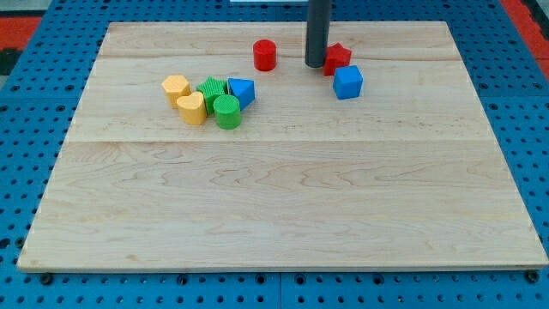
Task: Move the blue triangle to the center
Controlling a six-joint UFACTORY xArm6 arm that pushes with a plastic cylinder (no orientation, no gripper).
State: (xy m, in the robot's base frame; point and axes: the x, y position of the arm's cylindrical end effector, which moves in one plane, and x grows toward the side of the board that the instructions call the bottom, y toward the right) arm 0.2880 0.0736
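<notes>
The blue triangle (243, 90) lies at the upper left of the wooden board (283, 215), at the right end of a tight cluster. It touches the green star (212, 90) and sits just above the green cylinder (227, 112). My tip (316, 64) is at the view's top, well to the right of the blue triangle. The tip stands between the red cylinder (265, 55) and the red star (336, 58), close against the star's left side.
A yellow hexagon (176, 87) and a yellow heart (192, 108) form the left part of the cluster. A blue cube (347, 82) sits just below the red star. Blue pegboard (26, 129) surrounds the board.
</notes>
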